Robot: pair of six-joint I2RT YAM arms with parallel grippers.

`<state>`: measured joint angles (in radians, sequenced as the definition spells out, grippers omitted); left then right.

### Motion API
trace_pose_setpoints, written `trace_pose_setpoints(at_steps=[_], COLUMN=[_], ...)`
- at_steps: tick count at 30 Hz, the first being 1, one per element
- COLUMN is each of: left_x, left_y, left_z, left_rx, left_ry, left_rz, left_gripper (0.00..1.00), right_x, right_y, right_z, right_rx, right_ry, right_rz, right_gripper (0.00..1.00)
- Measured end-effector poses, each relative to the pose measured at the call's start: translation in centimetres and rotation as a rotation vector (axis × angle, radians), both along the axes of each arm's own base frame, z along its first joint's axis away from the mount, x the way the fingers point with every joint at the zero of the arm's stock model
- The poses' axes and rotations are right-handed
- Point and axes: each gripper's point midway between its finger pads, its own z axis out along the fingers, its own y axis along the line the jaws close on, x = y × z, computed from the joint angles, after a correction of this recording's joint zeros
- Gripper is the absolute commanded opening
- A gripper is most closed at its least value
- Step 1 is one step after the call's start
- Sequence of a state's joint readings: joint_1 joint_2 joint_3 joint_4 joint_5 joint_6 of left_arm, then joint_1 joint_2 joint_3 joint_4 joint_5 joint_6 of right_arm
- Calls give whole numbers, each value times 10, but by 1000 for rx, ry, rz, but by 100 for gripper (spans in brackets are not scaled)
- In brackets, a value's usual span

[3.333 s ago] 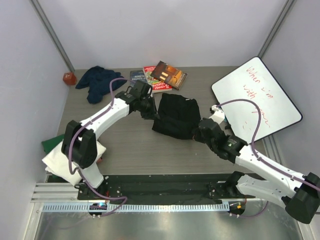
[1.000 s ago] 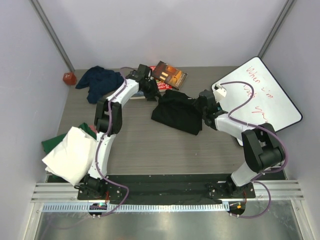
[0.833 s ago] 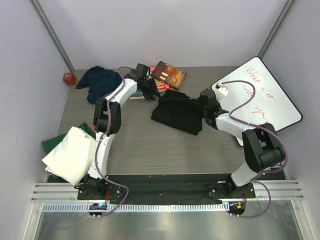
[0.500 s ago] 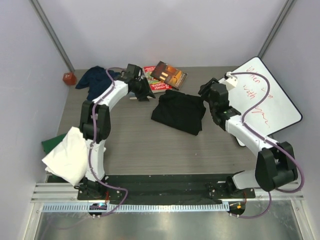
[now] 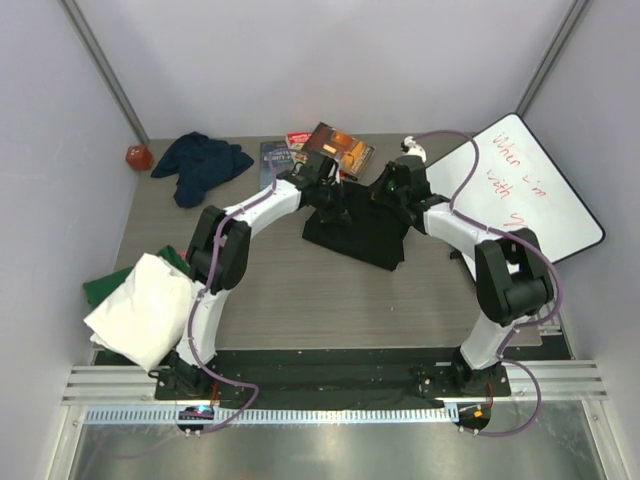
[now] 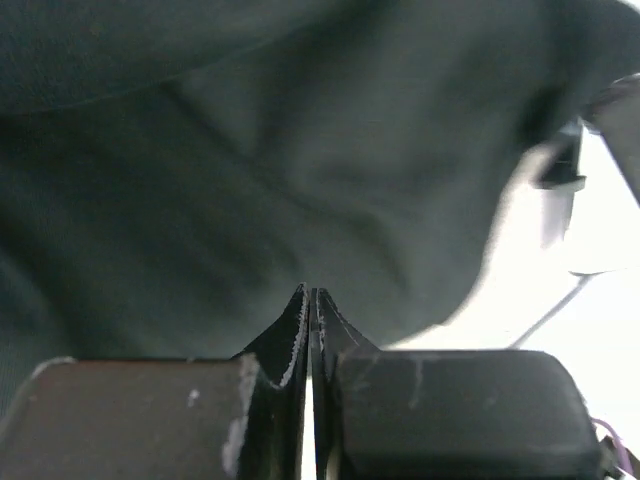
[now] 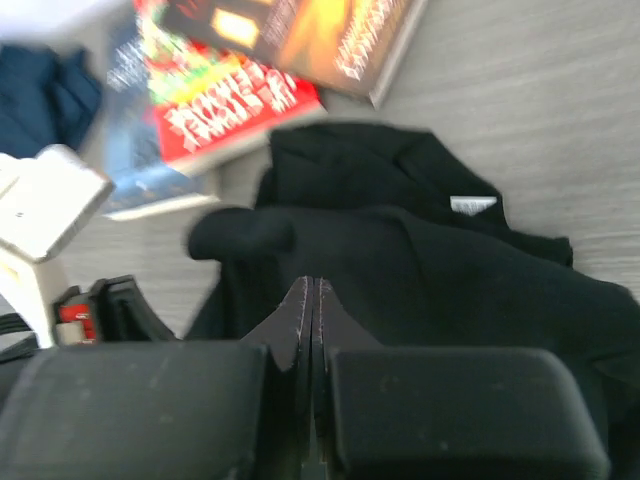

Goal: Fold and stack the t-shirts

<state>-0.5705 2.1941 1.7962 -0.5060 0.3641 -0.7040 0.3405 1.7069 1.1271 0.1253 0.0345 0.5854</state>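
The black t-shirt [image 5: 356, 232] lies bunched at the table's middle. In the right wrist view the black t-shirt [image 7: 430, 270] shows a white neck label. My left gripper [image 5: 329, 194] sits over the shirt's middle and my right gripper [image 5: 384, 191] at its far right edge. Both are shut; I see no cloth between the jaws. In the left wrist view the left gripper [image 6: 311, 292] points its tips at dark cloth [image 6: 250, 170]. The right gripper [image 7: 310, 283] hovers over the shirt. A navy t-shirt [image 5: 201, 165] lies crumpled at the far left. Folded white [image 5: 145, 305] and green [image 5: 100, 288] shirts lie at the near left.
Several books [image 5: 330, 148] lie just behind the black shirt, and those books [image 7: 245, 110] appear close in the right wrist view. A whiteboard [image 5: 520, 190] with red writing leans at the right. A small red object [image 5: 138, 157] sits in the far left corner.
Both arms swung inward from beside the shirt to above it, and both grippers are shut, as before. The black shirt has barely shifted.
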Motion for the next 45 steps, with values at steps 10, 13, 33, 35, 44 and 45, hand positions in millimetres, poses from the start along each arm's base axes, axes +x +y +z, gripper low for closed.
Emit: trace_pose_setpoints(at_steps=[10,13,33,35,44,45], left_x=[-5,-6,-33,-38,-72,-78], left_y=[3,2,15,18,31,32], left_z=[-55,-58,-62,-63,-64,-64], left_rx=[52,43,7,7,23,27], left_ry=[88,80,25,26,40,42], left_rz=[-4,-10,-19,-20,-33,-38], left_gripper=[0,0,0,0,0,0], right_x=[11,17,37,38,20,13], right_y=[-8,-15,-58,-62,-68,-68], right_z=[-57,-72,-102,-102,-118,-121], right_rx=[-115,-148,-274,-277,-265,-263], right_ry=[97,116,148,149,193,204], right_rz=[-12,-46,-212,-222,-207,-200], right_gripper=[1,1,1,1,1,1])
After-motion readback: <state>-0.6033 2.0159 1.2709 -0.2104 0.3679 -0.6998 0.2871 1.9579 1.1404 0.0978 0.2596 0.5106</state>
